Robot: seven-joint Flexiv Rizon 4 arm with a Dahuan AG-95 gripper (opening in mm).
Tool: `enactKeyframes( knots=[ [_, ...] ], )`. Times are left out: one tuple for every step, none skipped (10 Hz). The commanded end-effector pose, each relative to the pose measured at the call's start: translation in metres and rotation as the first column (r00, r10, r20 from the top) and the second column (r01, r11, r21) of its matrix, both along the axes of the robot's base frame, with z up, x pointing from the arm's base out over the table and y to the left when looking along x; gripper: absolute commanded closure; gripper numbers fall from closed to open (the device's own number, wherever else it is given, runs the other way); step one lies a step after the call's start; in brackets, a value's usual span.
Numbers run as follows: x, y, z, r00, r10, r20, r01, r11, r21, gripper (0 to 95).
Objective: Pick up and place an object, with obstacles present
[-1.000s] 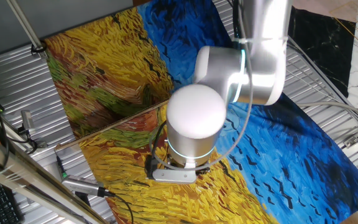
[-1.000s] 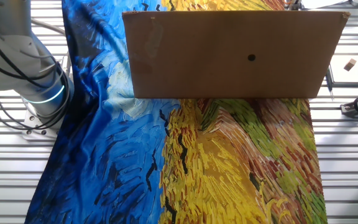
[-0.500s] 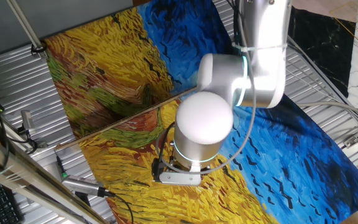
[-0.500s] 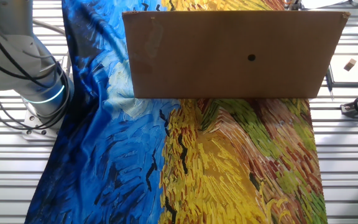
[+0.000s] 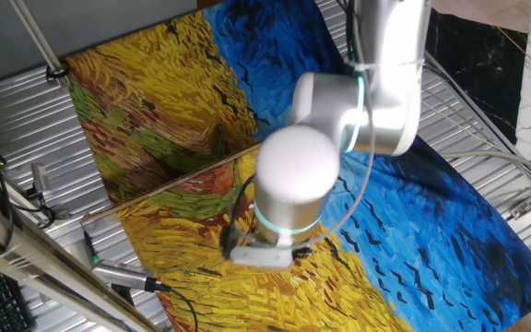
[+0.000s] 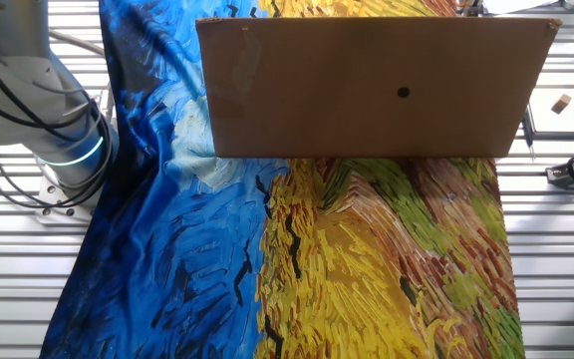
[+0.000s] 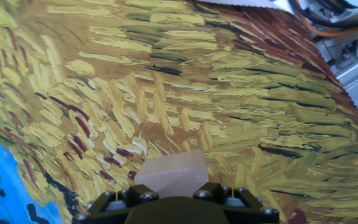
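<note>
One fixed view: at far left, metal slats of the table (image 5: pixel 26 129) carry cables and a clamp. A painted cloth (image 5: pixel 155 101), yellow on its left half and blue on its right, covers the middle of the table. The long thin brown top edge of a standing cardboard panel lies across the yellow part, running from low at the left edge of the cloth up to the right, where it passes behind the arm. The white arm (image 5: pixel 376 83) comes down from the top right; its rounded wrist (image 5: pixel 293 175) hangs over the yellow paint just right of the panel and hides the fingers from this side.

The other fixed view: the arm's base (image 6: pixel 48 130) stands at left on the slats. The cardboard panel (image 6: pixel 367 85) stands across the upper middle and blocks everything behind it. A small tan block (image 6: pixel 562 102) sits on the slats at far right.

Hand view: the gripper (image 7: pixel 169 198) shows its dark body and both fingers at the bottom edge. The light tan wooden cube (image 7: pixel 171 173) sits directly at its front, over yellow brushwork. The cube is held between the fingers.
</note>
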State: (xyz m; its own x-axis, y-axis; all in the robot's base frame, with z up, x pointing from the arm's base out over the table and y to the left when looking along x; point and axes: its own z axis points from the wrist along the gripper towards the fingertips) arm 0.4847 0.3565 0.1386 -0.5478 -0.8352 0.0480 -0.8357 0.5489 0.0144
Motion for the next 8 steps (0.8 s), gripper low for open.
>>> enactKeyframes(
  knots=[
    [0.0003,0.0006,0.0004,0.994,0.01,-0.105,-0.009,1.0,0.004,95.0],
    [0.0003,0.0006,0.0004,0.994,0.003,-0.112,-0.003,1.0,-0.003,95.0],
    [0.0003,0.0006,0.0004,0.994,0.001,-0.109,-0.001,1.0,-0.003,95.0],
    [0.0003,0.0006,0.0004,0.994,0.0,-0.107,0.0,1.0,-0.002,95.0],
    [0.0003,0.0006,0.0004,0.994,0.001,-0.105,-0.001,1.0,-0.002,95.0],
    [0.0003,0.0006,0.0004,0.995,0.001,-0.103,-0.002,1.0,-0.002,95.0],
    [0.0003,0.0006,0.0004,0.995,0.001,-0.101,-0.001,1.0,0.0,95.0],
    [0.0003,0.0006,0.0004,0.995,0.003,-0.1,-0.003,1.0,0.001,95.0]
  ],
)
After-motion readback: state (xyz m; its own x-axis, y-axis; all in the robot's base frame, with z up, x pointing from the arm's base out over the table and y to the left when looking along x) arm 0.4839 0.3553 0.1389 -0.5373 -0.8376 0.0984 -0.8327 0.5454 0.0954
